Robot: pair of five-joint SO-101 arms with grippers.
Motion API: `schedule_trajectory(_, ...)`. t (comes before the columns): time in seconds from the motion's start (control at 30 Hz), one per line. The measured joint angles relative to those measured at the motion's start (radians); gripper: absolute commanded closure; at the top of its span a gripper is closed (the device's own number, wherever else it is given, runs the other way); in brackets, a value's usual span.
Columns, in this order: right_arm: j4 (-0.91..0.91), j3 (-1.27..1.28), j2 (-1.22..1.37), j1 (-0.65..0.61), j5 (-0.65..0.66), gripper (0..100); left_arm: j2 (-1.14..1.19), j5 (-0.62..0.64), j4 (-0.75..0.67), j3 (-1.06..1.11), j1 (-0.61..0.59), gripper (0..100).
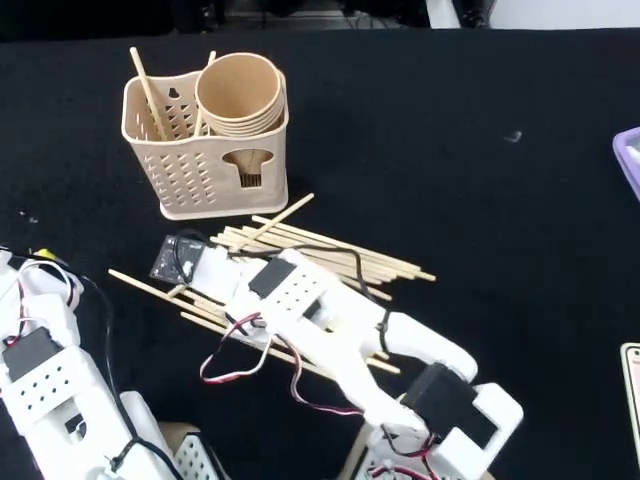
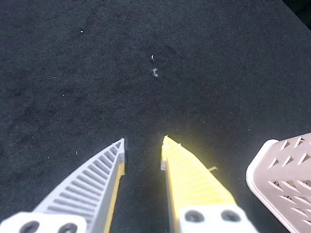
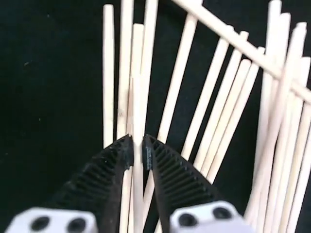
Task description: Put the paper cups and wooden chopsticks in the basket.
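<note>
A black table [image 1: 480,200] carries everything. On it, in the high view, the white right arm [image 1: 330,330] stretches from the near edge across a heap of chopsticks [image 1: 340,255], and the left arm [image 1: 45,380] stands at the near left corner, well apart from the heap. Toward the far left side stands a beige basket [image 1: 200,175] with small holes in its walls, upright. Inside the basket there is a stack of paper cups [image 1: 240,95], nested one in the other and open end up, and beside the stack two sticks [image 1: 148,90] lean in the other part of the basket and rise above its rim. The heap of chopsticks lies flat on the table just in front of the basket, mostly side by side, some crossing; one of them [image 1: 280,218] points toward the foot of the basket. A purple thing [image 1: 630,155] shows at the right edge. The right gripper [image 3: 137,143] is down in the heap and nearly closed, its black tips pressing one chopstick [image 3: 138,97] between them. The left gripper [image 2: 143,145] hangs above bare table, its grey and yellow fingers parted with nothing between them, and a corner of the basket [image 2: 286,170] is near it.
</note>
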Motion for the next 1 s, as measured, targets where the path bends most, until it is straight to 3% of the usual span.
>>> schedule_trajectory(0.3, 0.009, 0.02, 0.0, -0.017, -0.066, 97.9, 0.0, 0.0, 0.0, 0.0, 0.0, 87)
schedule_trajectory(0.47, 0.009, 0.051, 0.0, -0.018, -0.129, 86.1, 0.0, 0.0, 0.0, 0.0, 0.0, 87)
schedule_trajectory(0.87, -0.114, 0.153, -0.005, -0.092, -0.173, 89.8, 0.0, 0.0, 0.0, 0.0, 0.0, 87)
schedule_trajectory(1.0, -0.114, 0.153, -0.005, -0.092, -0.175, 98.8, 0.0, 0.0, 0.0, 0.009, 0.0, 87)
